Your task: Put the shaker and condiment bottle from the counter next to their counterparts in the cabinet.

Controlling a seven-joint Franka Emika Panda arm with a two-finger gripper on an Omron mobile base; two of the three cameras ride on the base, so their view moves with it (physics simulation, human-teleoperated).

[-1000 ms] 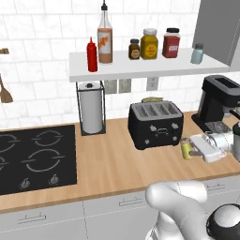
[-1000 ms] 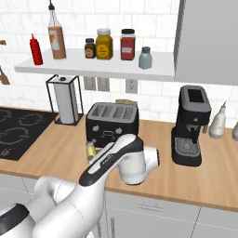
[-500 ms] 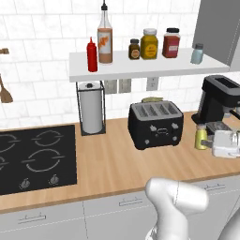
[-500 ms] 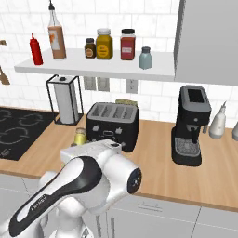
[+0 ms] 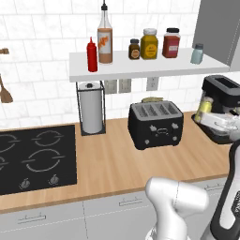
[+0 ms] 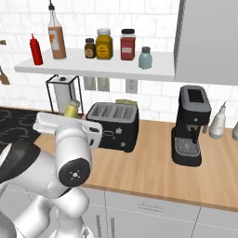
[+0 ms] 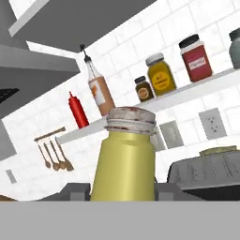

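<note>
Shaker in my pincer: the small yellow-green cylinder with its grey metal top sits upright between my two fingers, which are clamped against its sides. From the hand camera it stands large in the foreground, with the wall shelf behind it.

From the left base camera, my pincer holds the shaker in the air above the counter, just in front of the black coffee machine and to the right of the black toaster. From the right base camera, the shaker rises above my white wrist, to the left of the toaster.

The cabinet, a white flat shelf on the tiled wall, carries a row of things. At its left end stands the red squeeze bottle, and just beside it the condiment bottle, tall and clear with orange-brown sauce and a black spout. Further right are three spice jars. The pale blue-grey shaker stands at the right end, near the grey panel.

On the counter, a black stovetop lies at the left, and a paper towel holder stands between it and the toaster.
</note>
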